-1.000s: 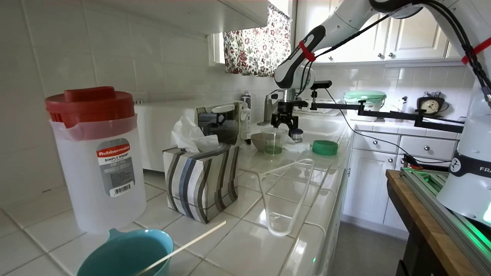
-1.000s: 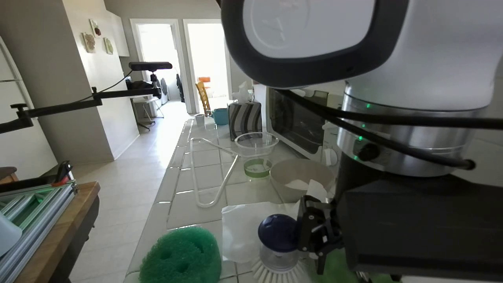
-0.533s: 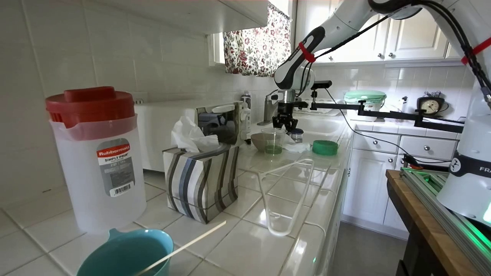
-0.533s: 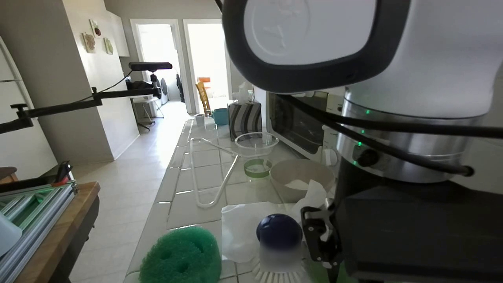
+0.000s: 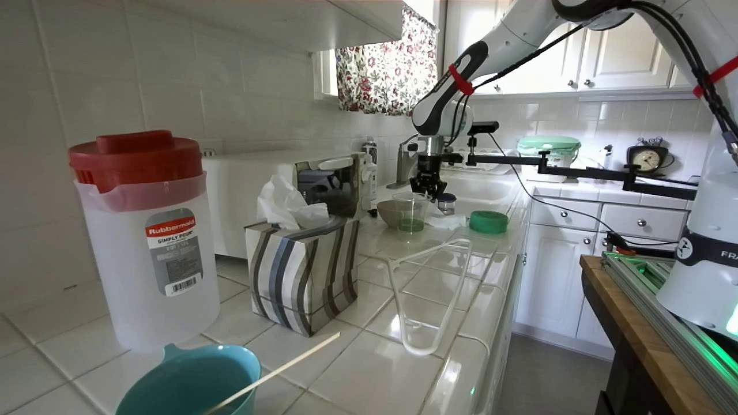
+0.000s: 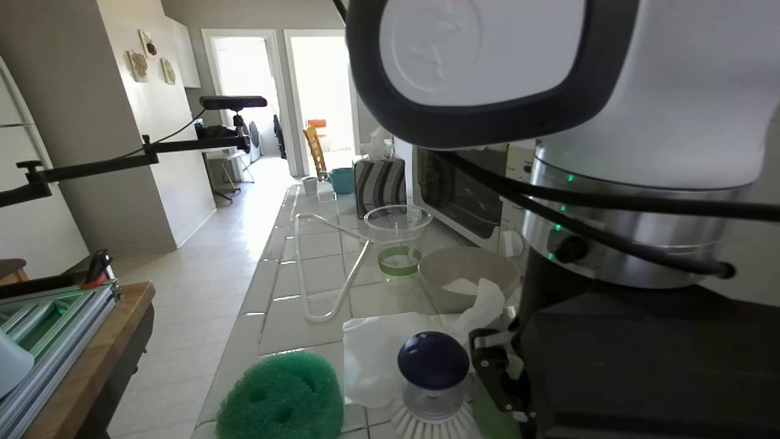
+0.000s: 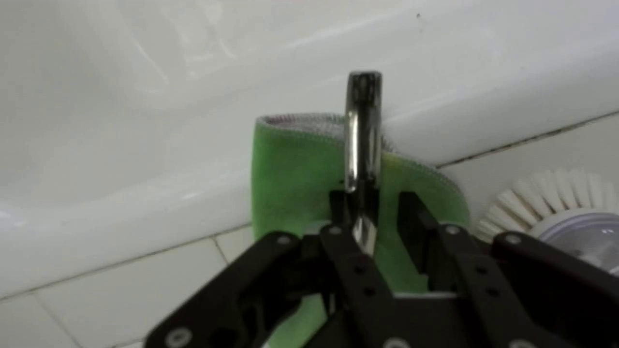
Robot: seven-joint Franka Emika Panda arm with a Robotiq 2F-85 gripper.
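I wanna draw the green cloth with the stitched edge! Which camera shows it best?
Wrist view: the green cloth looks biggest there, partly behind the gripper. An exterior view shows only a bit; elsewhere I can't spot it.

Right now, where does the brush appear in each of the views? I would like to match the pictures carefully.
In an exterior view: brush, small, just right of centre, about mid-height.
In an exterior view: brush, at the bottom, a little right of centre.
In the wrist view: brush, at the right edge, partly cut off.
Shared landmark: the pincer, near the brush in all three pictures.
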